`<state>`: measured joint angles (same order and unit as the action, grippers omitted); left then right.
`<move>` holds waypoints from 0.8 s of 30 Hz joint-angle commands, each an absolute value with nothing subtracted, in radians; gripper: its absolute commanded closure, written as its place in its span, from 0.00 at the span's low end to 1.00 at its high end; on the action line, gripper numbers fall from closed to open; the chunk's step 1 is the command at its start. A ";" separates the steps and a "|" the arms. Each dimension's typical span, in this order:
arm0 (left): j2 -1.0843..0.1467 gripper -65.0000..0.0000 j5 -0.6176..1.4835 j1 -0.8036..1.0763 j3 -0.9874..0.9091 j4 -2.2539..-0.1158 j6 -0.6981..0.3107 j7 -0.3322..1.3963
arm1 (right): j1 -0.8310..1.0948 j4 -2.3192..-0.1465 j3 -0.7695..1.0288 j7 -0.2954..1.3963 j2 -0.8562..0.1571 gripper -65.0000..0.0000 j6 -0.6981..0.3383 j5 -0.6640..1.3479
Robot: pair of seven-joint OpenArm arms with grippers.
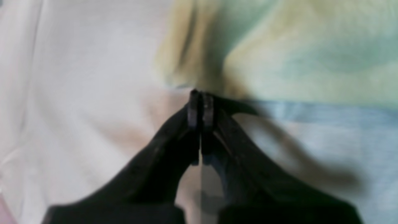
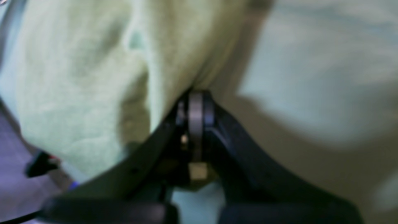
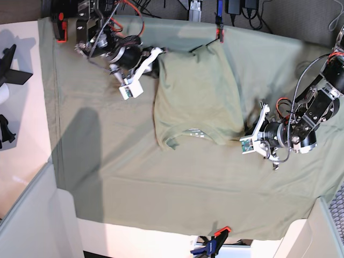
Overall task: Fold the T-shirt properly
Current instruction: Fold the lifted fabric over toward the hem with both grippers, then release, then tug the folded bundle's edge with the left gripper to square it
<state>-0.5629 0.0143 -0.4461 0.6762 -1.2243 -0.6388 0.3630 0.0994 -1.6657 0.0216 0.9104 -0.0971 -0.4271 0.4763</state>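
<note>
Folding in progress: T-shirt [image 3: 196, 99] lies betw both arms, sleeves tucked in. Right gripper [image 2: 196, 93] clenched on its collar-end corner, cloth bunched just ahead. Left gripper [image 1: 201, 93] clenched at hem-end edge; grasp unclear. Carry ends evenly, keep edges aligned.

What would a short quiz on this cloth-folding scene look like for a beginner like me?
1. True or false: the T-shirt is already folded narrower, sleeves tucked.
2. The right gripper has its jaws: A) wide open B) shut on the T-shirt.
3. What lies under the T-shirt?

Key:
1. True.
2. B.
3. A large green sheet, clamped to the table.
</note>
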 commanded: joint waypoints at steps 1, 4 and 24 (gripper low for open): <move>-0.575 1.00 0.020 -0.485 0.667 -1.237 -0.611 0.363 | 0.100 -1.694 0.023 0.898 -0.093 1.00 -0.435 0.493; -0.586 1.00 0.076 -0.515 0.667 -1.237 -0.610 0.406 | 0.121 -1.725 0.024 0.898 -0.087 1.00 -0.435 0.459; -0.742 1.00 0.560 -0.181 0.503 -1.789 -0.698 0.739 | 0.131 -1.772 0.336 0.873 -0.300 1.00 -0.434 0.432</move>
